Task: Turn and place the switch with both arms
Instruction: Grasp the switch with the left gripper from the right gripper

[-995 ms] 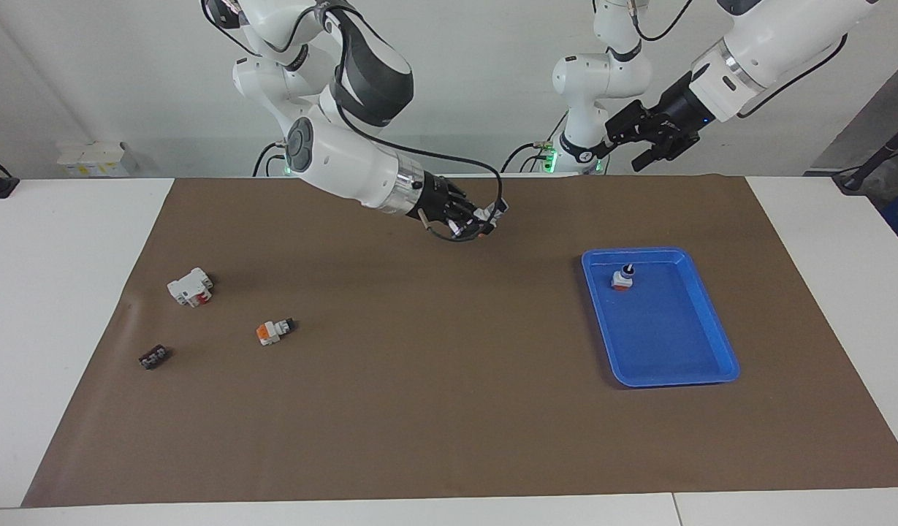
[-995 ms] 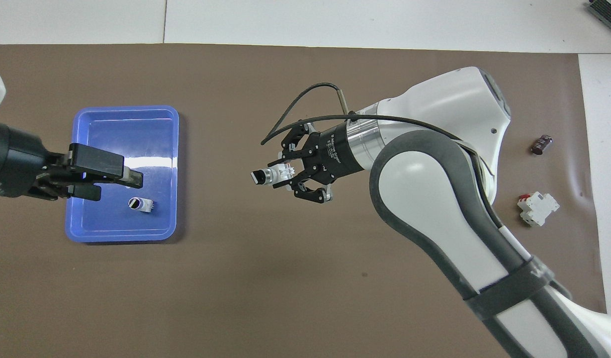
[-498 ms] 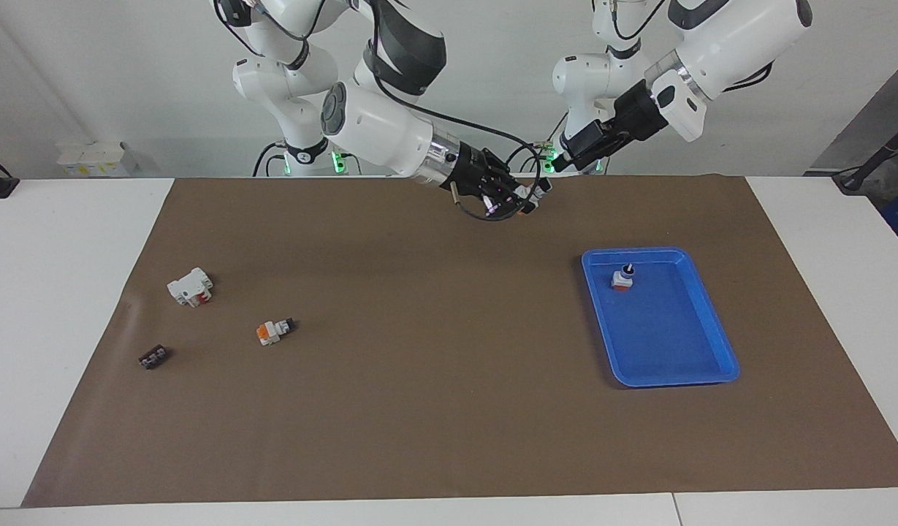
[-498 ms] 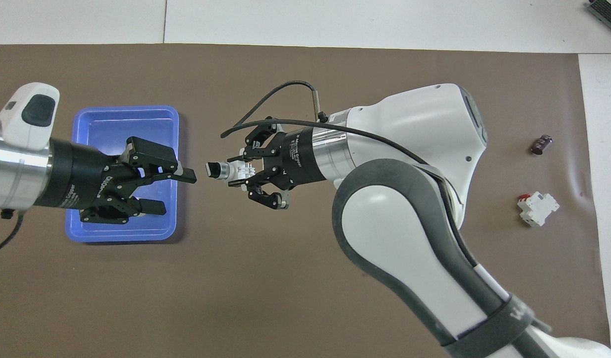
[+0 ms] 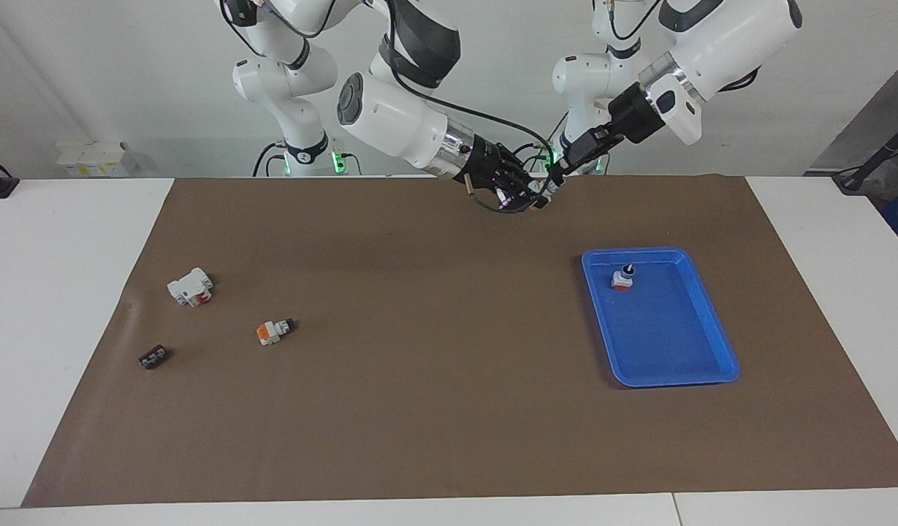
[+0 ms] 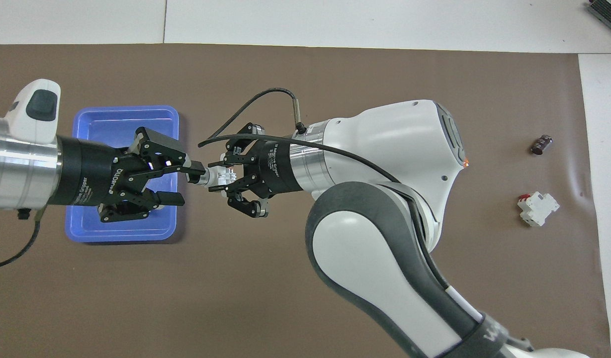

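Note:
My right gripper is shut on a switch and holds it in the air over the mat, black knob pointing toward the left arm's end. My left gripper is open and meets it over the edge of the blue tray; one finger tip is at the knob. A second switch stands in the tray, hidden under the left gripper in the overhead view. A third switch lies on the mat toward the right arm's end.
A larger white block with a red part and a small dark flat piece lie on the brown mat toward the right arm's end.
My right gripper carried the switch upward and toward the left arm's end. My left gripper turned and came in to meet it, closing the gap until its finger tip reached the knob.

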Tool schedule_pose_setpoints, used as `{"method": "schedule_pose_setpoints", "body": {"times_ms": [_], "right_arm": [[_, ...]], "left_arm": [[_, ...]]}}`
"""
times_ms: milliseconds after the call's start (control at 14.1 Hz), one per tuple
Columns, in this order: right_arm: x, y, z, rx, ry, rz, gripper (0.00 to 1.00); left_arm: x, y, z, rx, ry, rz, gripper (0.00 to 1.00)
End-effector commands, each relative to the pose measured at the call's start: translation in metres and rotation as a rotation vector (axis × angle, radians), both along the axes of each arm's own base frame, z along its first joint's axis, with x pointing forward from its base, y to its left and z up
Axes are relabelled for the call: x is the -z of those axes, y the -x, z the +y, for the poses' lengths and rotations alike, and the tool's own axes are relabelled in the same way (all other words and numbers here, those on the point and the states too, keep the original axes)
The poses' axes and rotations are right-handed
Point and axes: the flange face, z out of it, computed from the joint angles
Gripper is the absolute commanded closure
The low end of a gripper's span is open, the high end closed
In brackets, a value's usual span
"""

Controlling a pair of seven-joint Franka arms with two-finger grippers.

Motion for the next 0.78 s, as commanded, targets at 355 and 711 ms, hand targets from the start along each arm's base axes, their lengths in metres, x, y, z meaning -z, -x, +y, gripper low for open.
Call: {"method": "schedule_pose_setpoints", "body": {"times_ms": [355,711], "right_arm": [[-0.0218,0.0081,-0.0076,0.019,-0.021,-0.005,1.0],[-0.0211,0.0114,-0.0059,0.018,-0.018,-0.006,1.0]], "left_arm": [[-0.0035,0.0013,0.0026,-0.016,0.01,-0.089,0.76],[-0.0106,0.0041,0.0009,0.014,0.007,-0.091,0.83]]}}
